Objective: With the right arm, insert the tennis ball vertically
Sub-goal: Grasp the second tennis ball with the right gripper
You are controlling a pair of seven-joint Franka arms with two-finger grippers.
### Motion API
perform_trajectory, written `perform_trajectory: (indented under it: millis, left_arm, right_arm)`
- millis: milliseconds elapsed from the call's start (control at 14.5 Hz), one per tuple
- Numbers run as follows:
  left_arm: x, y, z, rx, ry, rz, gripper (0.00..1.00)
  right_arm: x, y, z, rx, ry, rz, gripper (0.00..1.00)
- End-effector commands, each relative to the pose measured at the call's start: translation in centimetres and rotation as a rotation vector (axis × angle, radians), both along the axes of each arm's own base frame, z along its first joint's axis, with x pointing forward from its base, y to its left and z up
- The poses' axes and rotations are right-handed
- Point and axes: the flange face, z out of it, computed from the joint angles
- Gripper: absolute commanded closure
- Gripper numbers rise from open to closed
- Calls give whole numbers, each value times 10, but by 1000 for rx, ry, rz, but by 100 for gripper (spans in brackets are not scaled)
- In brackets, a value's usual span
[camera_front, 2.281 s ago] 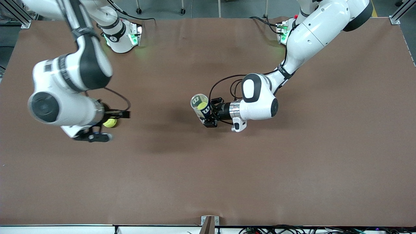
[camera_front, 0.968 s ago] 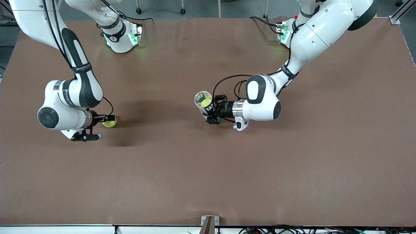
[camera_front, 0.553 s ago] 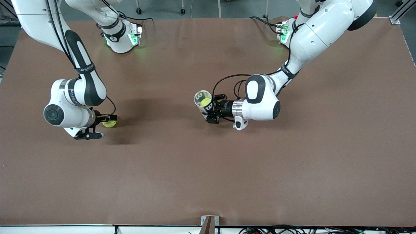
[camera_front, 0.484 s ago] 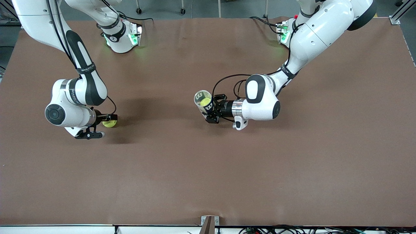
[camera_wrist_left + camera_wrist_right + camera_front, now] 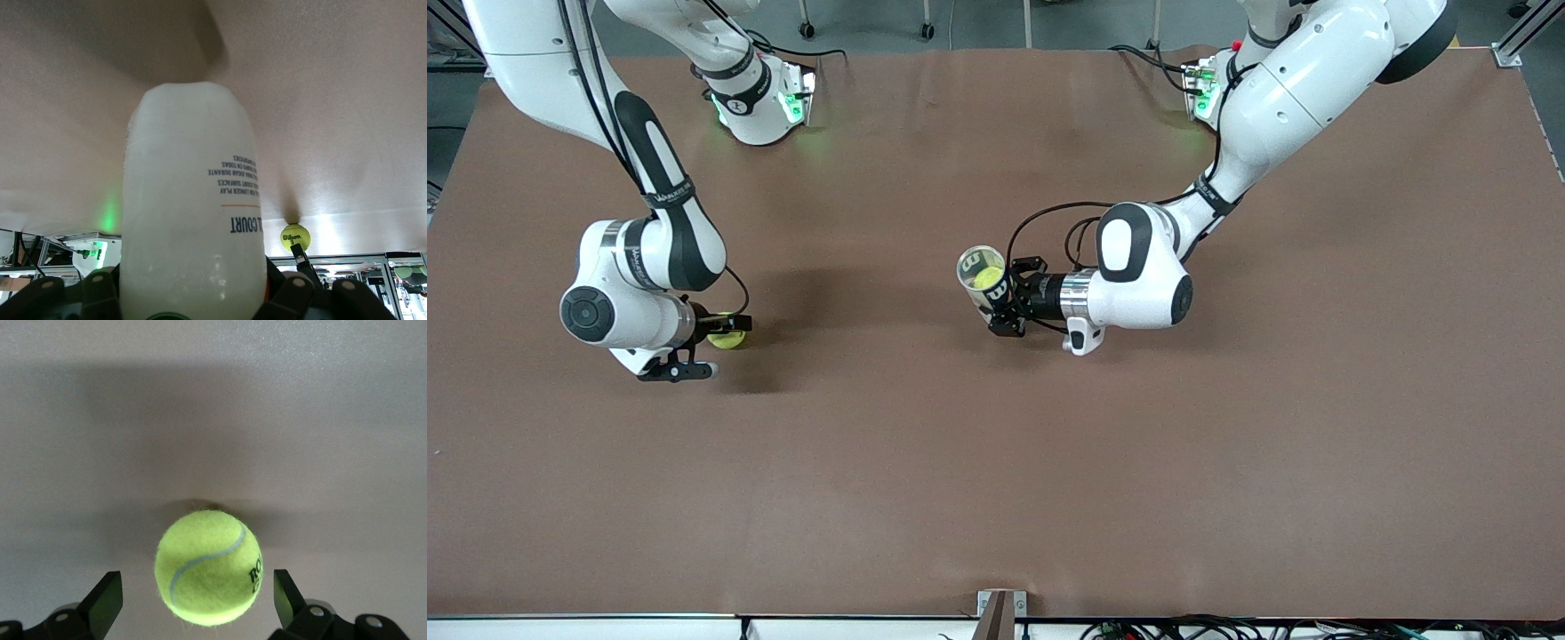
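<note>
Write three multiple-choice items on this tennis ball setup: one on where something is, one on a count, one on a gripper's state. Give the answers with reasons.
1. Where is the loose tennis ball?
A. On the table, toward the right arm's end
B. On top of the can
C. Held up in the air by the left gripper

2. How many tennis balls are visible in the front view?
A. One
B. Two
C. Four

3. What is the state of the right gripper?
A. Shut on the ball
B. Open, with a finger on each side of the ball
C. Shut on the can

Answers:
1. A: the ball rests on the brown table at the right arm's gripper.
2. B: one lies on the table, another shows inside the clear can that the left gripper holds.
3. B: the right wrist view shows gaps between both fingers and the ball.
</note>
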Motion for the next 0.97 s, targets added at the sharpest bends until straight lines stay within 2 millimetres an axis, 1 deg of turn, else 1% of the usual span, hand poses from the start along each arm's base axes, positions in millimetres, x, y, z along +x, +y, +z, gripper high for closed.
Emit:
perform_trajectory:
  millis: [0, 69, 138, 207, 346, 553, 691, 760, 898]
  left_arm:
    - [-5, 1, 10, -8, -17, -8, 36]
    - [-5, 1, 10, -9, -16, -7, 36]
    - [-5, 1, 10, -9, -16, -7, 36]
    - [-5, 0, 10, -9, -15, -8, 36]
    - [-5, 1, 10, -9, -16, -7, 36]
    - [-5, 1, 9, -8, -14, -5, 36]
    - [-5, 2, 9, -7, -12, -2, 36]
    - [-4, 3, 8, -6, -11, -1, 36]
    - [-4, 5, 9, -5, -10, 2, 36]
  right_arm:
    - [-3, -3, -7, -4, -4, 19, 0]
    - [-3, -2, -9, -4, -3, 20, 0]
    - [-4, -2, -10, -4, 0, 20, 2]
    - [-4, -2, -10, -4, 0, 22, 7]
    - [-4, -1, -10, -3, -1, 25, 19]
    - [-5, -1, -16, -2, 10, 35, 42]
    - [-3, -1, -15, -1, 7, 37, 53]
    - [-3, 1, -15, -1, 7, 40, 58]
    - [-3, 5, -10, 1, 14, 46, 59]
